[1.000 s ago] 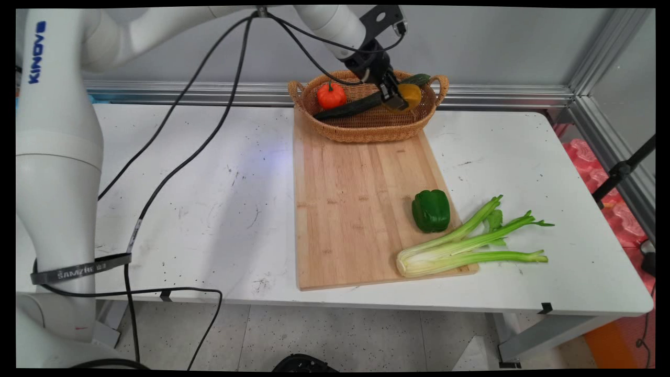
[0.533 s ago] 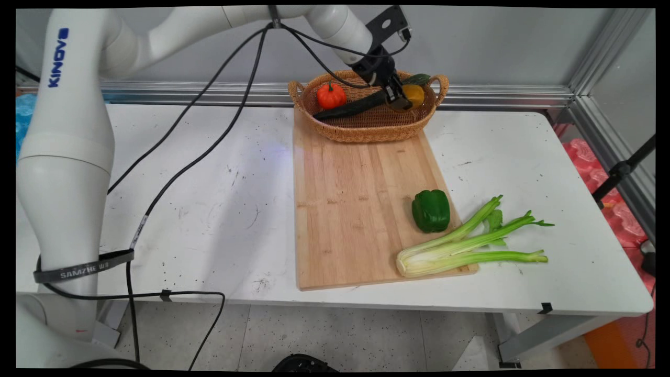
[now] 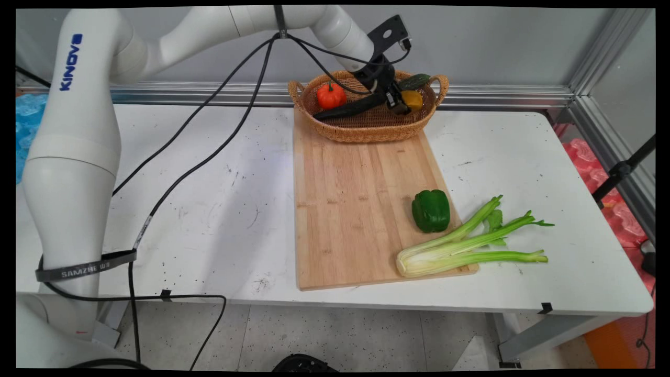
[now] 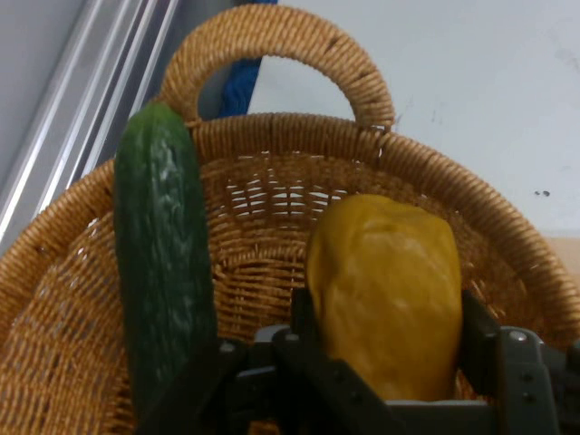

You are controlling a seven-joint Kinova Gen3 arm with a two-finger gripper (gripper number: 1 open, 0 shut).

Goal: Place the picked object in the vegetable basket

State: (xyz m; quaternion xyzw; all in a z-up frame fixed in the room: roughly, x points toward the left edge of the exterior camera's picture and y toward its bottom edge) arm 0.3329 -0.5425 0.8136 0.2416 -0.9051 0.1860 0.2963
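Pincer down in the basket, closed round the yellow pepper

On the white surface (image 3: 220, 199) lies a cutting board (image 3: 356, 209) with a green pepper (image 3: 431, 210) and celery (image 3: 460, 246) towards 4 o'clock; at the board's 12 o'clock end sits the wicker basket (image 3: 366, 131), holding a long cucumber (image 3: 350, 107) and a small orange pumpkin (image 3: 331, 96). The pincer (image 3: 399, 104) clamps the yellow pepper (image 4: 385, 290) low in the basket's 3 o'clock end, the cucumber (image 4: 163, 272) just beside. Judgement: a steady grip and a straight vertical path would spare cucumber and rim.

Woven wicker basket (image 4: 299, 145), bumpy glossy cucumber (image 4: 163, 263), matt yellow pepper (image 4: 385, 290), pale wooden board (image 3: 361, 204), scuffed white table (image 3: 209, 199).
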